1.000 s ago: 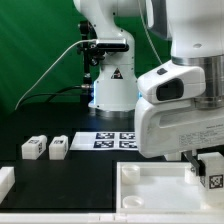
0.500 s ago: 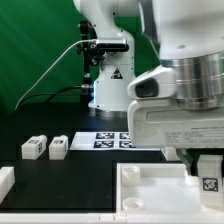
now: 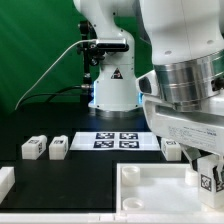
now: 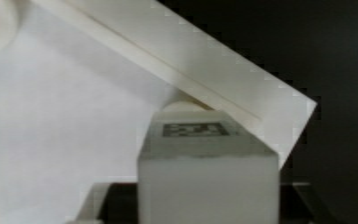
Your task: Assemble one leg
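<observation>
The end effector (image 3: pixel 207 170) is gripping the leg (image 3: pixel 210 181), its two dark fingers closed on the small white block from either side. The leg's black-and-white tag is facing the exterior camera. The leg is hanging over the near right corner of the large white tray-like piece (image 3: pixel 150 190) on the exterior view's right (whether it is touching the tray cannot be told from either view). In the wrist view the leg (image 4: pixel 201 160) is showing its tagged face, with an angled edge of the tray-like piece (image 4: pixel 229 75) running just beyond it.

The tray-like piece is lying flat at the near edge of the black counter (image 3: pixel 70 178). Two loose pegs (image 3: pixel 33 147) (image 3: pixel 58 147) are sitting side by side on the exterior view's left, well apart from the tray. The marker board (image 3: pixel 115 140) is lying near the arm's base, and a third peg (image 3: pixel 172 149) is resting just beside it.
</observation>
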